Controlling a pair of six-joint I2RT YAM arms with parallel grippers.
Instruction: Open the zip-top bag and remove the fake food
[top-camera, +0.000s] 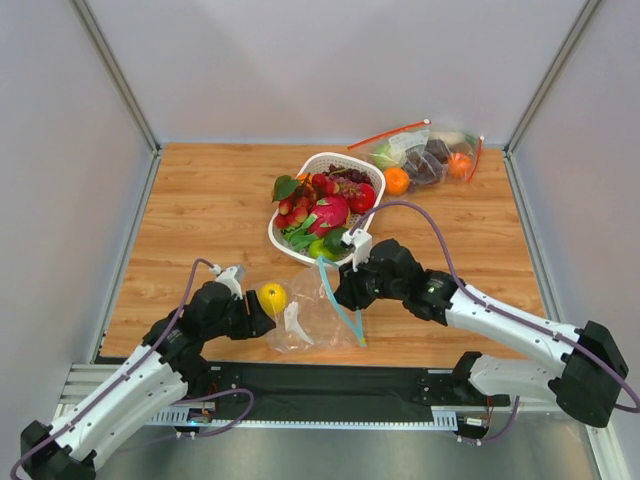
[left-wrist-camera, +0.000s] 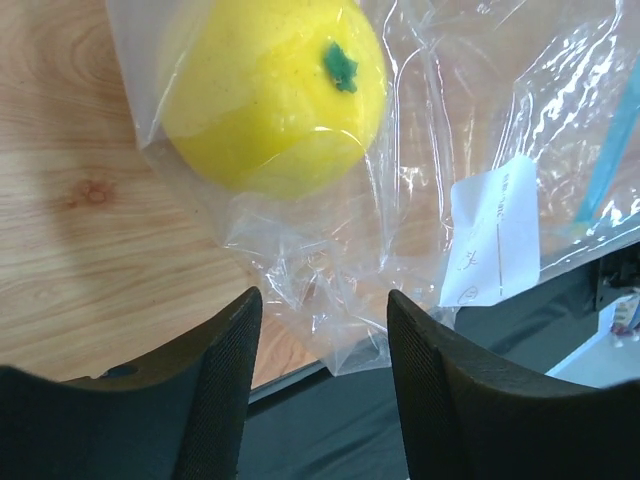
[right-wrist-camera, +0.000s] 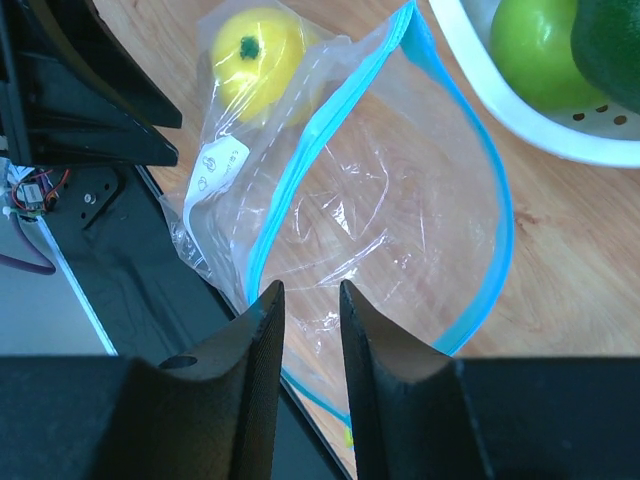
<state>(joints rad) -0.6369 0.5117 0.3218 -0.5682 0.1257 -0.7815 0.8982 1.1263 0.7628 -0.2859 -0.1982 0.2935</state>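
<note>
The zip-top bag (top-camera: 322, 312) lies near the table's front edge, its teal strip mouth spread wide; it also shows in the right wrist view (right-wrist-camera: 380, 200) and the left wrist view (left-wrist-camera: 440, 110). A yellow lemon (top-camera: 272, 297) sits inside its left corner, by the white label (left-wrist-camera: 495, 235); it also shows in both wrist views (left-wrist-camera: 275, 90) (right-wrist-camera: 258, 50). My left gripper (top-camera: 257, 316) (left-wrist-camera: 322, 310) is open and empty, just short of the bag's bottom corner. My right gripper (top-camera: 345, 293) (right-wrist-camera: 305, 300) hovers over the bag's mouth, jaws a narrow gap apart and holding nothing. An orange (top-camera: 397, 181) lies on the table.
A white basket (top-camera: 330, 157) behind the bag holds strawberries, a pink dragon fruit, grapes and green fruit. A second clear bag with a red-orange strip (top-camera: 425, 150) lies at the back right. A black mat (top-camera: 350, 375) runs along the near edge.
</note>
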